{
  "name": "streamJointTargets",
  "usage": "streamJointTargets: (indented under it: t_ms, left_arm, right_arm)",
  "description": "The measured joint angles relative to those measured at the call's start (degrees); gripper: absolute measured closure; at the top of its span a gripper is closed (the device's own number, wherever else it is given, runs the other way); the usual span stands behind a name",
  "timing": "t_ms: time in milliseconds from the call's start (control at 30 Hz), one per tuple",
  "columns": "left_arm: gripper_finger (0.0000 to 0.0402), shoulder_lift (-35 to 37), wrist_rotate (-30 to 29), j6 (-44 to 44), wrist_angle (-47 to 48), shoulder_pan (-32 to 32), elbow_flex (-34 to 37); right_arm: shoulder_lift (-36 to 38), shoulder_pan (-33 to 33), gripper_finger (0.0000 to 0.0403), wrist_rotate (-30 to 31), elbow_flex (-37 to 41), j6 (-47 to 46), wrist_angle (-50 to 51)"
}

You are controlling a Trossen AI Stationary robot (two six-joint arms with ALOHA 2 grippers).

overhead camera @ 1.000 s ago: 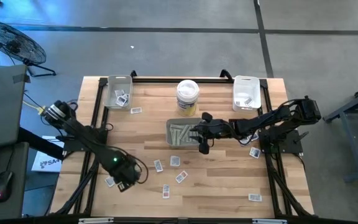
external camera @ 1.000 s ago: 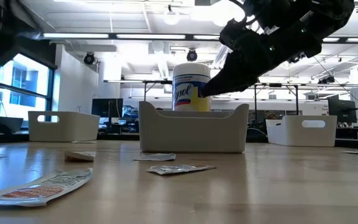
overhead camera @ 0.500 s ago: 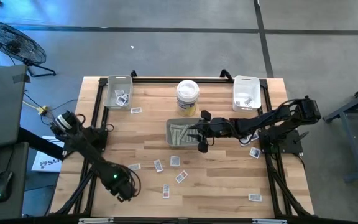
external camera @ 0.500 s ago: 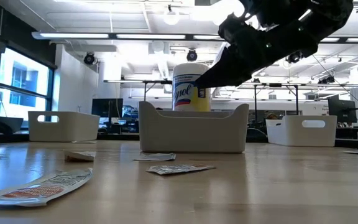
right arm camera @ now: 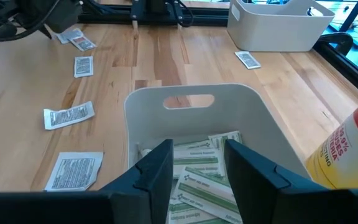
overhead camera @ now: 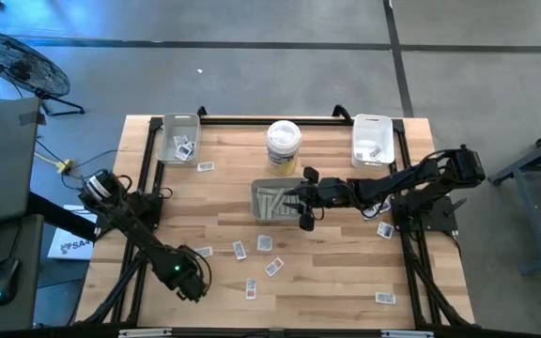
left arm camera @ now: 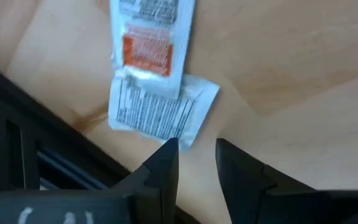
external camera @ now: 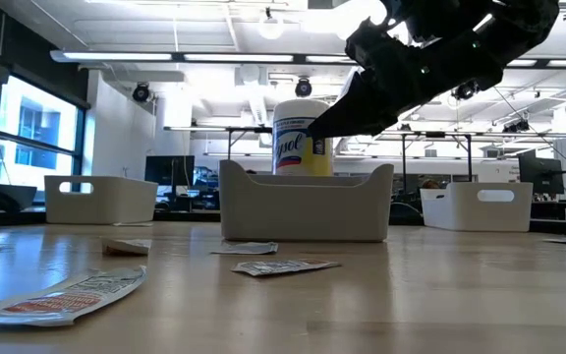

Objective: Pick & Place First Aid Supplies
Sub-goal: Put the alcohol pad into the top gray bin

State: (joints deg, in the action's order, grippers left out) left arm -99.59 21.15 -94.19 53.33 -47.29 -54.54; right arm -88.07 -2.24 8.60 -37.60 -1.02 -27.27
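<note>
Two end effectors work: the right end effector [right arm camera: 194,163], released and empty, hovers over the grey tray [overhead camera: 257,204] at tabletop centre; the left end effector [left arm camera: 194,163], released, straddles a packet [left arm camera: 160,112] near seven o'clock, likely to grasp.

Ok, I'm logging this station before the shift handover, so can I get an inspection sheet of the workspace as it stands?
Surface: wooden table, dark frame rails along its edges.
Job's things: loose packets scattered over the near half; green-printed strips in the grey centre tray; more packets in the left tray and right tray.
Clutter: white tub with yellow label behind the centre tray.
Claws: left claw open, low over two overlapping packets at the near left edge; right claw open, empty, above the centre tray.
Cables: yellow lead off the table's left side.
Surroundings: floor fan, mouse.
</note>
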Motion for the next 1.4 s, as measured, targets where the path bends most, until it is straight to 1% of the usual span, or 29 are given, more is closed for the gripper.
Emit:
streamJointTargets:
  t_ms: [100,200,267,433,633,733,933,967,1033,1167,1267,1400]
  left_arm:
    - [0.0299,0.2,-0.01,-0.13,-1.33,0.04,1.52]
    - [0.0299,0.24,3.49,-0.85,-1.08,0.2,4.07]
    - [0.0299,0.24,4.65,-0.23,-0.22,0.16,5.5]
    - [0.0299,0.22,3.43,3.88,-0.02,0.02,6.81]
    - [0.03,0.26,2.02,6.51,-0.86,-0.02,7.15]
    - [0.0317,0.26,0.34,8.66,-1.13,-0.04,7.15]
    - [0.0389,0.15,-0.07,8.9,-1.28,-0.04,7.15]
    - [0.0395,0.15,-0.05,9.2,-1.17,-0.04,7.17]
    - [0.0394,0.11,0.03,10.03,-1.02,-0.02,7.19]
    - [0.0399,-0.25,-0.6,13.32,2.2,-0.04,4.87]
    - [0.04,-0.36,-5.11,16.24,7.98,-0.03,1.72]
    - [0.0401,0.09,-7.2,17.9,12.56,0.02,-3.75]
  right_arm:
    - [0.0,0.02,0.0265,0.0,0.0,-0.15,0.02]
    - [0.0,0.02,0.0265,0.0,0.0,-0.21,0.06]
    - [0.0,0.02,0.0265,0.0,0.0,-0.22,0.11]
    - [0.0,0.0,0.0265,-0.02,0.0,-0.22,0.27]
    - [0.0,0.0,0.0265,-0.04,0.0,-0.22,0.39]
    - [0.0,0.0,0.0265,-0.2,0.0,-0.22,0.42]
    - [0.0,0.0,0.0265,-0.22,0.0,-0.23,0.44]
    - [0.0,-0.02,0.0265,-0.23,0.0,-0.26,0.44]
    - [0.0,-0.04,0.0265,-0.52,0.0,-0.46,0.44]
    - [0.0,-0.04,0.0265,-1.68,0.0,-0.46,0.46]
    - [0.0,-0.05,0.0265,-2.35,0.0,-0.62,0.46]
    - [0.0,-0.04,0.0265,-2.62,0.0,-0.72,0.46]
